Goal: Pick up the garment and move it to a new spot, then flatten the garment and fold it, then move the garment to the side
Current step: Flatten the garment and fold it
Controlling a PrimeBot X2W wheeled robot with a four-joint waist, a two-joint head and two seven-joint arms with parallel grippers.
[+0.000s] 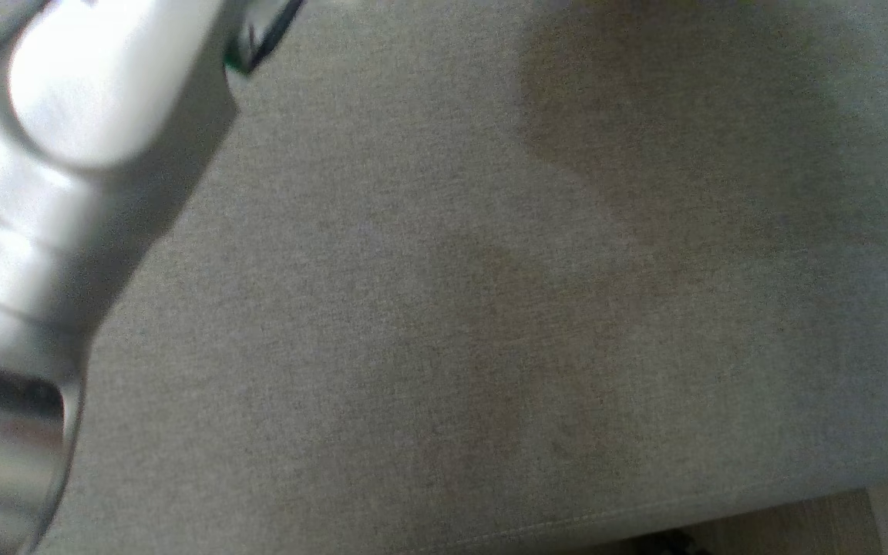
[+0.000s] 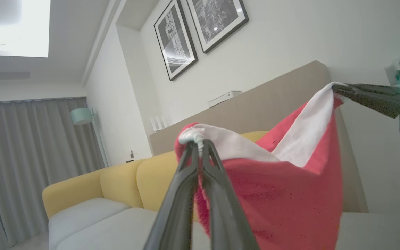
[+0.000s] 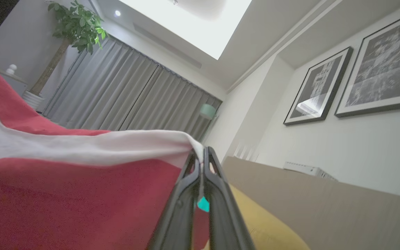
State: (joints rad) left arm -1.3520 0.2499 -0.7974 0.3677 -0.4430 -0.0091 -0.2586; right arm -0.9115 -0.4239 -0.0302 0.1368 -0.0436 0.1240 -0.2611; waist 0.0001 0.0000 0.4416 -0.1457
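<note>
Left gripper (image 2: pixel 200 141) is pressed together on the white band (image 2: pixel 300 139) of the red garment (image 2: pixel 283 201); right gripper (image 3: pixel 203 154) pinches the band's other end. The garment hangs spread between the two, raised in front of the yellow sofa back (image 2: pixel 116 180); its lower edge runs out of frame. A pale forearm (image 1: pixel 66 154) sits over the left edge of the grey cushion (image 1: pixel 490 308).

Two framed pictures (image 2: pixel 175 38) are hanging on the wall (image 2: pixel 290 41), and a green plant (image 3: pixel 78 26) is standing by grey curtains (image 3: pixel 116 97).
</note>
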